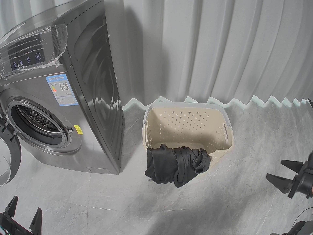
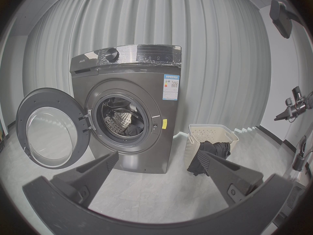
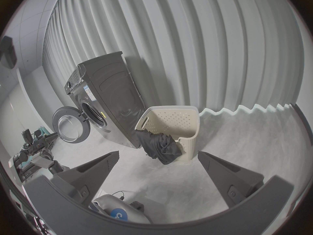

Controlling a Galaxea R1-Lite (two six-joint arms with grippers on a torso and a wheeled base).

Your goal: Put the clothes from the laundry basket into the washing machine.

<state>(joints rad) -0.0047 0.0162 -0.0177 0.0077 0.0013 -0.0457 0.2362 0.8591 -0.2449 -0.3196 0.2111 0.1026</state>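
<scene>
clothes [image 1: 176, 165] drape the near rim of the laundry basket [image 1: 229, 128]; left hand [image 1: 26, 204] and right hand [image 1: 275, 169] spread apart.

door [image 2: 52, 128] swung wide, drum mouth [image 2: 122, 119] open, garment [image 1: 176, 165] draped over basket rim [image 1: 186, 103]

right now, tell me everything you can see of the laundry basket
The laundry basket is a cream, plastic-looking tub with a paler rim, small star-shaped holes in its walls and a slot handle in one side. It stands on the grey floor beside the washing machine, with a gap between them, in front of the white curtain. A dark garment hangs over its near rim and down the outside.
</scene>
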